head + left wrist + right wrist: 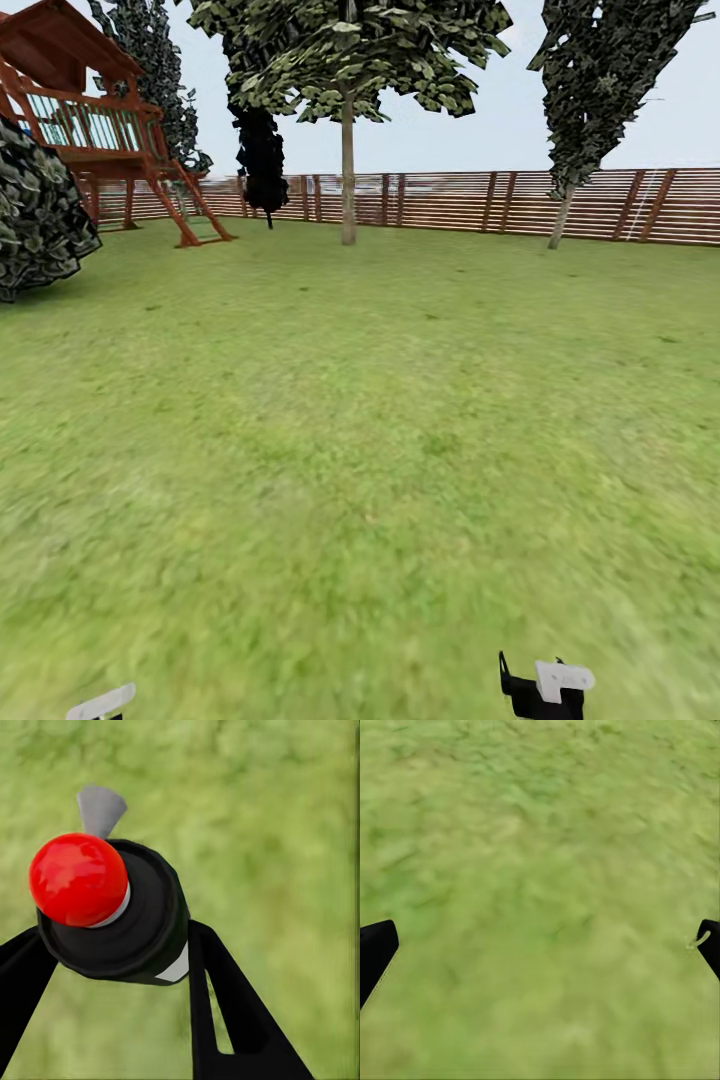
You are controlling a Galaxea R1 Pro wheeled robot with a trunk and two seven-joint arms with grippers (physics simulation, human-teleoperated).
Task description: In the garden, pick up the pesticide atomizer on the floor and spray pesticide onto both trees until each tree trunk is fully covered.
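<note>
Spray bottle [112, 915]: clamped between the two black fingers [232, 1012] of the left gripper [112, 967], seen end-on in the left wrist view; red nozzle tip and grey trigger toward the camera, dark body behind, pale label patch at the edge beside one finger.
Left gripper: closed on the bottle body, one finger on each side, touching it; in the head view, a white part at the lower left edge [100, 702].
Right gripper [540, 952]: fingers spread wide apart at opposite edges of the right wrist view, nothing between them, grass beneath; in the head view, black and white body low at the right [545, 688].
Ground [360, 450]: plain green lawn, blurred near the robot, running flat to the fence.
Tree [347, 170]: far ahead, pale straight bare trunk, leafy crown above, standing just before the fence, well apart from both grippers.
Leaning tree [562, 215]: far right, thin slanted trunk, dark crown.
Dark conifer [262, 160]: left of the pale trunk.
Bush [40, 215]: round, dark, at the left edge.
Play tower [95, 125]: red-brown wood, far left.
Fence [480, 205]: brown horizontal slats across the far side.
</note>
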